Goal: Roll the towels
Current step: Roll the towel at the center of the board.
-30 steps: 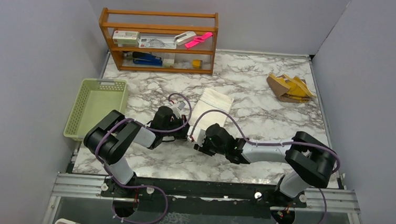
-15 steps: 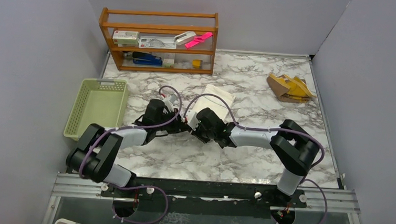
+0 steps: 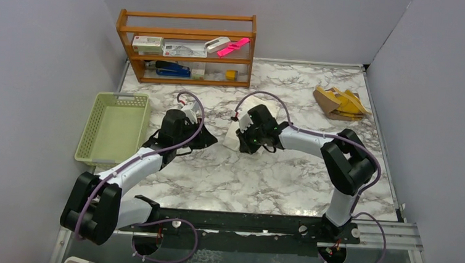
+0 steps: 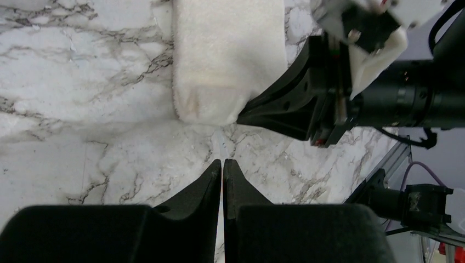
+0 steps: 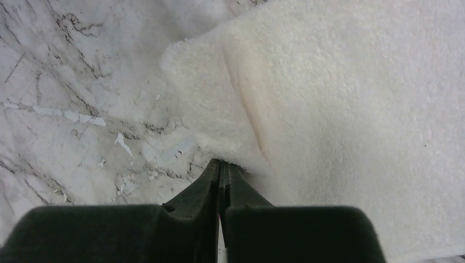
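Observation:
The white towel [image 3: 232,139] lies mid-table, its near end doubled over into a thick fold [image 4: 225,60]. My right gripper [image 3: 241,146] sits over it, shut, with its tips pinched at the folded near edge [image 5: 222,167] of the towel [image 5: 340,98]. My left gripper [image 3: 213,139] is shut and empty, raised over bare marble just short of the towel's near end [image 4: 222,164]. The mustard-yellow towel [image 3: 340,103] lies crumpled at the back right, far from both grippers.
A pale green basket [image 3: 111,126] stands at the left edge. A wooden shelf [image 3: 186,48] with small items stands at the back left. Grey walls close in the marble table [image 3: 289,172] on three sides.
Both arms reached farther from their bases. My right gripper moved toward the back with the towel's near edge, so the towel looks shorter and doubled over. My left gripper rose and moved toward the back.

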`<act>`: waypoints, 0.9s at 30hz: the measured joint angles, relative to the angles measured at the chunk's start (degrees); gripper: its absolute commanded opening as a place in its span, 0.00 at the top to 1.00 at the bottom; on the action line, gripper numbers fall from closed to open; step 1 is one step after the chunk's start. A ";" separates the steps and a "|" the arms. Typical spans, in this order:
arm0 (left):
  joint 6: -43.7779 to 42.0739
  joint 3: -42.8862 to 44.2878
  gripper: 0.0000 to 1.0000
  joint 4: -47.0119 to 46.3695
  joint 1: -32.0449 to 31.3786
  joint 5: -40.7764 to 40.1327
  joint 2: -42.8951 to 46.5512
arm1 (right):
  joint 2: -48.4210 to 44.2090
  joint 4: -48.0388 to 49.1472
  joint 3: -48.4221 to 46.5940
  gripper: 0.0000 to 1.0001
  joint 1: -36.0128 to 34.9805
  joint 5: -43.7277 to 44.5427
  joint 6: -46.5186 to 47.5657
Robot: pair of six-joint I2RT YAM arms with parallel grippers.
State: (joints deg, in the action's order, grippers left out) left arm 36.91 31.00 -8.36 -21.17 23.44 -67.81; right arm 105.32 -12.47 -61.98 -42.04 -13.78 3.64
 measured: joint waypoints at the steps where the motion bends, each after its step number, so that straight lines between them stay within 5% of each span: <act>1: 0.00 -0.37 0.90 0.11 0.00 0.02 0.00 | 0.02 -0.39 0.00 0.99 0.92 -1.86 -0.44; 10: 0.24 -4.28 0.89 -2.84 0.00 0.83 0.09 | -1.09 -2.27 2.62 0.99 2.78 -21.18 -4.83; 21: 2.86 -5.31 0.88 -11.15 -1.62 3.82 -4.61 | -2.84 -2.75 3.02 0.99 2.78 -32.17 -8.37; 27: 5.07 -5.31 0.88 -12.22 -1.84 4.61 0.13 | -4.70 2.16 5.07 0.99 3.80 -40.19 -13.68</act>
State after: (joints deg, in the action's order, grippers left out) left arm 41.98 25.69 -20.58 -23.00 28.05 -67.68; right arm 100.62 -10.31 -56.90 -38.24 -53.98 -10.04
